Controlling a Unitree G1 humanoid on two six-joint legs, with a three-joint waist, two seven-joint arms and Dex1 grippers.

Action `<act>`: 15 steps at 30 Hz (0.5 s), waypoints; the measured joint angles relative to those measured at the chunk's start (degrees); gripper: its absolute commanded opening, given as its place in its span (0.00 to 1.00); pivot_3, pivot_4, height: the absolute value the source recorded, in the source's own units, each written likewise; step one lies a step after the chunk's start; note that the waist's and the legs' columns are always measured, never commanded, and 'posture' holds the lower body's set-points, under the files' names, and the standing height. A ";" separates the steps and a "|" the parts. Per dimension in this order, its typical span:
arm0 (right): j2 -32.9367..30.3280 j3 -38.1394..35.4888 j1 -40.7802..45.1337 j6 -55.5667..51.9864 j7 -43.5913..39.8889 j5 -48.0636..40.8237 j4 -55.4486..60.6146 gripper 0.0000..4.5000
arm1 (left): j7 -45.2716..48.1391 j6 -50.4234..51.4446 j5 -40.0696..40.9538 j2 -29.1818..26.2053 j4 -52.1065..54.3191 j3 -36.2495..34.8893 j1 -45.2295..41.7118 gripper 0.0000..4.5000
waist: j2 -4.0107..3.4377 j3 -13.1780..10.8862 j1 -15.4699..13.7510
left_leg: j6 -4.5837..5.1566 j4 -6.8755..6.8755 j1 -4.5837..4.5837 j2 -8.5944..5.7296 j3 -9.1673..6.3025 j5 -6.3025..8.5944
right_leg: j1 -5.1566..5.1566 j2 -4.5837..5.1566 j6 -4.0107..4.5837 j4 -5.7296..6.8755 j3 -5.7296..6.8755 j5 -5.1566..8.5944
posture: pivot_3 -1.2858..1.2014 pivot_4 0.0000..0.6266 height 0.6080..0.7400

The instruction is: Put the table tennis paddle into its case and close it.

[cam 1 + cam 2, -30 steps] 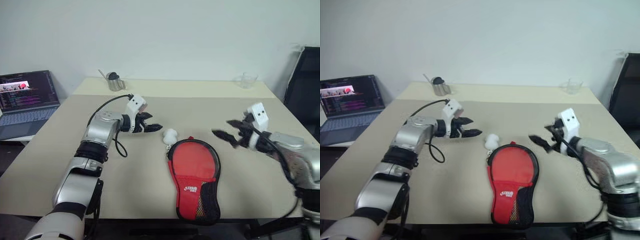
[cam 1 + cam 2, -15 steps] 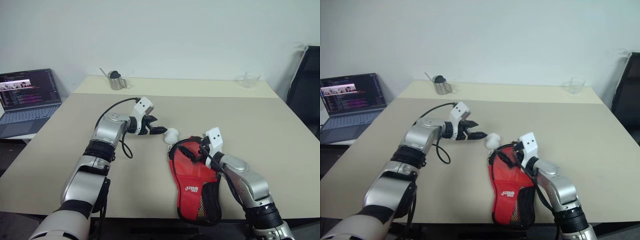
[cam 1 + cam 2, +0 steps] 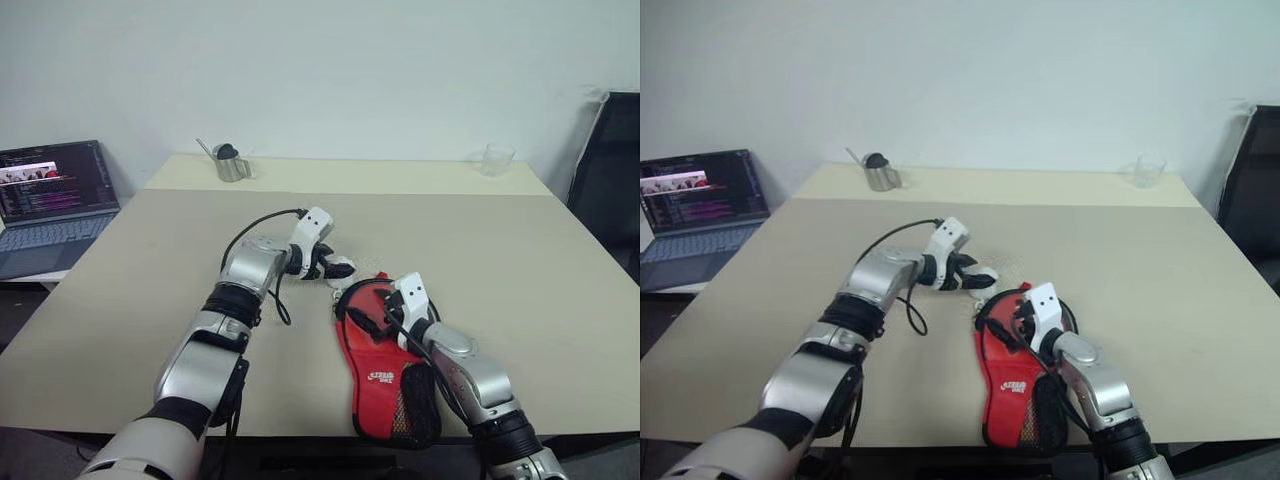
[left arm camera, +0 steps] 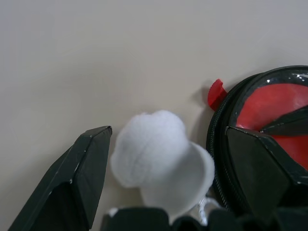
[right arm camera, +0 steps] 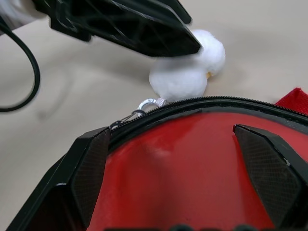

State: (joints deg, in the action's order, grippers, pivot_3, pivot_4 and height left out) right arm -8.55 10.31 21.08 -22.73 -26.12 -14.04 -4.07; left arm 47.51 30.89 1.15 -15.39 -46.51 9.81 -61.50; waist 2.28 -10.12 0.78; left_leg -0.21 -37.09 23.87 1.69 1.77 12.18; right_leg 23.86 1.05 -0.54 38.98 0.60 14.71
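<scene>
Since a second ago my right arm has swung in from the right side of the table and dropped onto the case, and my left arm has slid rightward toward the white charm. My right gripper point(image 5: 185, 175) now sits over the round far end of the case point(image 3: 385, 372), its two black fingers point(image 5: 89, 171) spread wide above the red panel, closed on nothing. My left gripper point(image 4: 163, 178) is also wide open, one finger on each side of the fluffy white charm point(image 4: 159, 159) without pinching it; one of those fingers point(image 4: 260, 168) lies over the case's zipped black rim. The charm rests on the table point(image 3: 130, 300) just beside the far left edge of the case, tied to the zip pull by a small metal ring point(image 5: 148, 103). The case lies flat near the table's near edge, round end away from me, mesh end toward me. The red rubber face of the table tennis paddle point(image 4: 269, 103) shows inside the rim. Far off stand a metal cup point(image 3: 231, 162) and a clear cup point(image 3: 494, 159); a laptop point(image 3: 55, 200) sits at left.
</scene>
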 measured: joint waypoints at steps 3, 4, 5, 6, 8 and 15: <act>0.78 0.03 0.38 0.97 0.01 0.64 -1.16 0.99 | -2.29 -0.24 -1.34 1.24 -2.80 0.39 -0.19 0.92 | 0.00 0.00 0.66 | -0.01 0.00 -0.12 0.02 -0.04 0.00 | -0.13 0.00 0.00 0.00 0.01 0.00 | 0.52 0.24 1.00; 0.90 0.03 0.42 1.14 0.00 0.98 -1.26 0.99 | -2.98 -0.40 -1.86 1.48 -3.60 0.77 -0.23 0.92 | 0.00 0.01 0.79 | -0.01 0.00 -0.12 0.02 -0.05 0.00 | -0.13 0.00 0.00 0.00 0.01 0.00 | 0.52 0.24 1.00; 0.98 0.02 0.43 1.20 -0.05 1.31 -1.27 0.99 | -3.60 -0.50 -2.42 1.76 -4.25 0.95 -0.33 0.92 | 0.00 0.01 0.83 | -0.01 0.00 -0.12 0.02 -0.05 -0.01 | -0.13 0.00 0.00 0.00 0.01 0.00 | 0.52 0.24 1.00; 1.03 0.02 0.43 1.21 -0.07 1.46 -1.28 0.99 | -4.17 -0.56 -2.56 1.95 -4.93 0.96 -0.48 0.92 | 0.01 0.02 0.86 | -0.01 0.00 -0.12 0.02 -0.04 -0.01 | -0.14 0.00 0.00 -0.01 0.00 0.00 | 0.52 0.24 1.00; 1.13 0.02 0.43 1.22 -0.11 1.61 -1.33 0.99 | -5.16 -0.94 -3.10 2.41 -6.15 0.96 -0.74 0.92 | 0.01 0.03 0.88 | -0.01 0.00 -0.12 0.02 -0.03 -0.01 | -0.15 0.01 0.00 -0.01 0.00 0.00 | 0.52 0.24 1.00; 1.26 0.01 0.45 1.37 -0.13 2.36 -2.01 1.00 | -8.59 -2.94 -4.06 4.95 -10.53 0.49 -1.89 0.88 | 0.05 0.06 0.86 | -0.02 0.05 -0.60 0.00 -0.03 0.00 | -0.63 0.05 -0.01 -0.08 0.02 0.01 | 0.52 0.24 1.00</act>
State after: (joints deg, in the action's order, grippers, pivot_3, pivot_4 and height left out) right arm -7.29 10.32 21.53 -21.36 -26.25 -11.68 -6.08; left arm 38.92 27.95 -2.91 -10.44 -57.04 10.30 -63.39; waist 2.34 -10.06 1.64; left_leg -0.23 -37.04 23.27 1.69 1.73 12.18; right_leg 23.23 1.11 -0.55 38.90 0.62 14.72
